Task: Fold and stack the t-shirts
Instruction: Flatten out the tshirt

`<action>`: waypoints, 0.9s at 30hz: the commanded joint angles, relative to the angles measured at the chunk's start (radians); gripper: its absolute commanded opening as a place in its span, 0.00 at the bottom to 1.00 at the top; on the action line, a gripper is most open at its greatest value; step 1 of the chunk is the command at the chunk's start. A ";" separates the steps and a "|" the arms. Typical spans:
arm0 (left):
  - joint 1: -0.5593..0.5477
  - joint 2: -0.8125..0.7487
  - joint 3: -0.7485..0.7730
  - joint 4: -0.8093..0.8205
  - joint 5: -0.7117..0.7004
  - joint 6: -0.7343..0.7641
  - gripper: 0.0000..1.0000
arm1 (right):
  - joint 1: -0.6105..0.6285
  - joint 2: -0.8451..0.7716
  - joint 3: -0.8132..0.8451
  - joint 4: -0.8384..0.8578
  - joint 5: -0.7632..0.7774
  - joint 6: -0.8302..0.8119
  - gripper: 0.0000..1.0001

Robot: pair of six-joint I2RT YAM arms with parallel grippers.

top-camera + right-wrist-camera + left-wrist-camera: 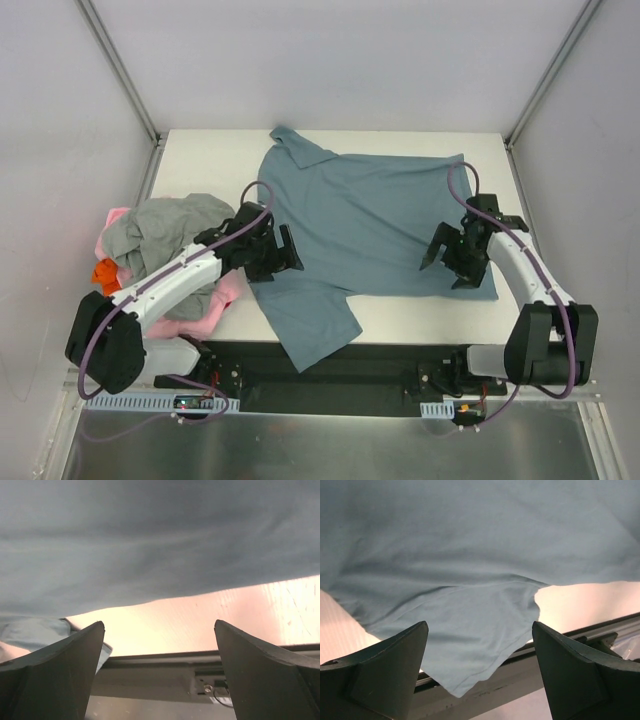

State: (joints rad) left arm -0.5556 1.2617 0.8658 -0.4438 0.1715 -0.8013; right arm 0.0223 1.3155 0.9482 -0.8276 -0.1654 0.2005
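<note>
A blue-grey t-shirt (370, 215) lies spread flat on the white table, its collar at the far left and one sleeve (312, 320) hanging over the near edge. My left gripper (279, 260) is open and empty above the shirt's left edge; in the left wrist view the sleeve (470, 635) lies below between its fingers (390, 675). My right gripper (447, 265) is open and empty over the shirt's right near hem; the right wrist view shows the hem (150, 575) and bare table.
A pile of crumpled shirts sits at the table's left edge: grey (165, 230) on top, pink (200, 310) and orange (105, 272) below. The black rail (380, 365) runs along the near edge. Enclosure walls stand on three sides.
</note>
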 commanded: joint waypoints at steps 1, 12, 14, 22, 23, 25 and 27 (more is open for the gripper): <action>0.002 0.007 -0.021 0.005 -0.043 -0.021 0.86 | 0.005 -0.004 0.030 -0.030 0.050 -0.021 0.96; 0.170 0.526 0.640 0.004 -0.064 0.102 0.87 | -0.001 0.463 0.644 0.128 0.070 -0.075 0.96; 0.203 0.646 0.720 0.004 -0.064 0.096 0.86 | -0.008 0.572 0.739 0.146 0.075 -0.067 0.96; 0.240 0.932 1.024 0.005 -0.107 0.040 0.85 | -0.074 0.804 0.851 0.228 -0.063 -0.006 0.96; 0.243 0.949 1.045 0.005 -0.104 0.040 0.85 | -0.078 0.814 0.857 0.240 -0.075 -0.009 0.96; 0.247 0.972 1.087 0.008 -0.107 0.039 0.85 | -0.081 0.824 0.868 0.269 -0.136 -0.025 0.96; 0.250 0.972 1.114 0.020 -0.147 0.045 0.87 | -0.081 0.808 0.876 0.349 -0.144 -0.032 0.96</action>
State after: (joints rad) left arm -0.3126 2.2463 1.8858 -0.4244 0.0792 -0.7509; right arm -0.0631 2.1693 1.7737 -0.6113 -0.2218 0.1757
